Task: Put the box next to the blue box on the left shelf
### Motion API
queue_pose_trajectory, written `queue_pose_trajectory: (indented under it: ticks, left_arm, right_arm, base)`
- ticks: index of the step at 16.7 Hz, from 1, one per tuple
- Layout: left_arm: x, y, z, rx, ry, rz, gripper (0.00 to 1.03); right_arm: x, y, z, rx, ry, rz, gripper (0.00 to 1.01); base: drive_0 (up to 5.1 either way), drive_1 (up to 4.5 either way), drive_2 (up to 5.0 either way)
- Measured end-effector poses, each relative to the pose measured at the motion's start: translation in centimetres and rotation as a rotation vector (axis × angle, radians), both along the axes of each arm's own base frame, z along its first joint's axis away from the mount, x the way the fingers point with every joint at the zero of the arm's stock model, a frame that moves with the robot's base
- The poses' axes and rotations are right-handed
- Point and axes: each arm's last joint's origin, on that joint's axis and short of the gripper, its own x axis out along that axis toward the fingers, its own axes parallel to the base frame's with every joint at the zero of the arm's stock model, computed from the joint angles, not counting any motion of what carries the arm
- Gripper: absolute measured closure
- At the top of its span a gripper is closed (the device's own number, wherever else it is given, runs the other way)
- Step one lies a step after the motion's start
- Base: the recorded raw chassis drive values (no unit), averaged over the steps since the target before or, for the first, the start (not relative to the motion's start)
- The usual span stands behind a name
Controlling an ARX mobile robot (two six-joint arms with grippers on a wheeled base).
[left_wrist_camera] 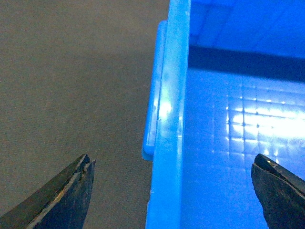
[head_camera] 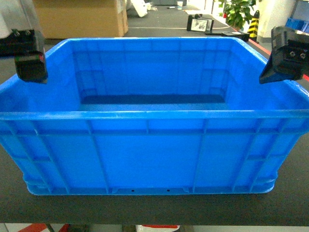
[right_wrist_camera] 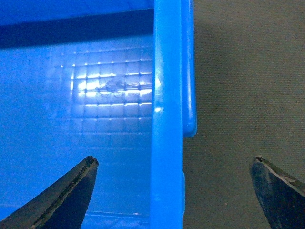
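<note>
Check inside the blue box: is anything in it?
Nothing shows inside the box. Both wrist views show bare grid-patterned floor under glare. In the head view the near wall hides the front strip of floor, so that part cannot be confirmed.

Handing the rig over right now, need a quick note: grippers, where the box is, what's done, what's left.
Left gripper: open, one finger outside and one inside the box's left wall, not closed on it.
Right gripper: open, straddling the box's right wall the same way.
Box: empty, sitting flat on the dark table directly in front of the robot; both rims line up between the fingers in the wrist views.
Done: both arms positioned over the side walls.
Left: close both grippers on the rims, lift, carry to the left shelf and set it beside the blue box. Neither is in view now.
</note>
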Motion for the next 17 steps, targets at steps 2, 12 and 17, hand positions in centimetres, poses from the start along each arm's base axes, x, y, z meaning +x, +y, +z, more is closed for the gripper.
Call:
queue_pose_trajectory:
  ticks: [2,12,17]
  left_arm:
    - [0.8,-0.3,-0.9,-0.004,0.047,-0.006,0.05]
    - [1.4,-0.6,-2.2,0.055,0.148,0.005,0.47]
    - [1.2,-0.6,-1.9,0.04,0.153,-0.033,0.93]
  right_arm:
    - [0.5,0.6,-0.7,-0.044,0.017,0.011,0.03]
    - [1.2,1.1,-1.9,-0.191,0.013,0.027,0.56]
    - [0.3,1.4,-2.2,-0.155,0.017,0.018,0.91]
  base:
    - [0.0,0.0,0.0]
    - [0.0,0.0,0.0]
    - [0.0,0.0,0.0]
